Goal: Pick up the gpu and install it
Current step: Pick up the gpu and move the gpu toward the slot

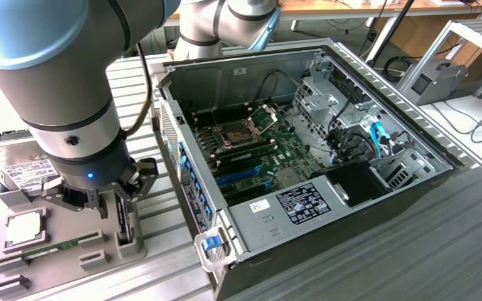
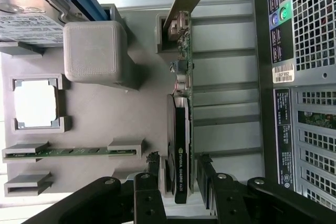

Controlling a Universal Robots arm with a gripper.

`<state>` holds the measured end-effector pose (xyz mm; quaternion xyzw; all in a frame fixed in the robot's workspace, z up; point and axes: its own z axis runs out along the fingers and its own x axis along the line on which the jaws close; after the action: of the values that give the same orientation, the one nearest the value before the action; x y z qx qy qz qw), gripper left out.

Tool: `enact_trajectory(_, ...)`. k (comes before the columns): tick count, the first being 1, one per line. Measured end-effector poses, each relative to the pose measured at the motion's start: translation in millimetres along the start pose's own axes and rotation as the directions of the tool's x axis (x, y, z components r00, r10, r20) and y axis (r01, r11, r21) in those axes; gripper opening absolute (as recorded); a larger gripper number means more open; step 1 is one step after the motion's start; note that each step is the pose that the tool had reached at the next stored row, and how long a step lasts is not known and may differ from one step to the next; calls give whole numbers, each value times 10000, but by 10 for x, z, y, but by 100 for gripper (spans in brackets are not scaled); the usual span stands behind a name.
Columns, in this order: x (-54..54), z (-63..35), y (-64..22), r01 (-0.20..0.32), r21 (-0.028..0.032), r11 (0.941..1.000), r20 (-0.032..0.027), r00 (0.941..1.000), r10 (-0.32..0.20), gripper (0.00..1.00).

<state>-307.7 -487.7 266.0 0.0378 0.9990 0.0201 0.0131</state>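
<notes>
The gripper (image 2: pixel 177 161) is being held with its fingers apart, one on either side of the graphics card (image 2: pixel 181 129), with a gap showing on both sides. The card is being held upright on its edge by a slot along the edge of the grey holder (image 2: pixel 105 114) nearest the computer case (image 2: pixel 310 77). Further across the holder, a memory stick (image 2: pixel 73 151), a processor (image 2: pixel 35 103) and, at the end farthest from the gripper, a hard drive (image 2: pixel 31 19) are being carried.

The gpu (image 2: pixel 180 156) reads "QUADRO" along its black cooler (logo beside it) — the white case sticker (image 2: pixel 283 72) is unreadable.
</notes>
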Motion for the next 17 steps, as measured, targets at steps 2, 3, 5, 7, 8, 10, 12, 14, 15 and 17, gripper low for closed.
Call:
enact_trajectory(2, 0, 10, -2, 0, 1, 10000, 0, 10000, 0, 42)
enact_trajectory(3, 1, 49, -6, 0, 1, 10000, 0, 10000, 0, 42)
enact_trajectory(5, 2, 85, -9, 0, 0, 10000, 0, 10000, 0, 42)
enact_trajectory(7, 3, 119, -12, 0, 0, 10000, -1, 10000, 0, 42)
enact_trajectory(8, 2, 132, -14, 0, 1, 10000, 0, 10000, 0, 42)
enact_trajectory(10, 3, 143, -15, 0, 0, 10000, 0, 10000, 0, 42)
enact_trajectory(12, 3, 157, -16, 0, 0, 10000, 0, 10000, 0, 42)
enact_trajectory(14, 4, 173, -18, 0, 0, 10000, 0, 10000, 0, 42)
enact_trajectory(15, 4, 178, -19, 0, 0, 10000, 0, 10000, 0, 42)
enact_trajectory(17, 4, 188, -20, 0, 0, 10000, 0, 10000, 0, 42)
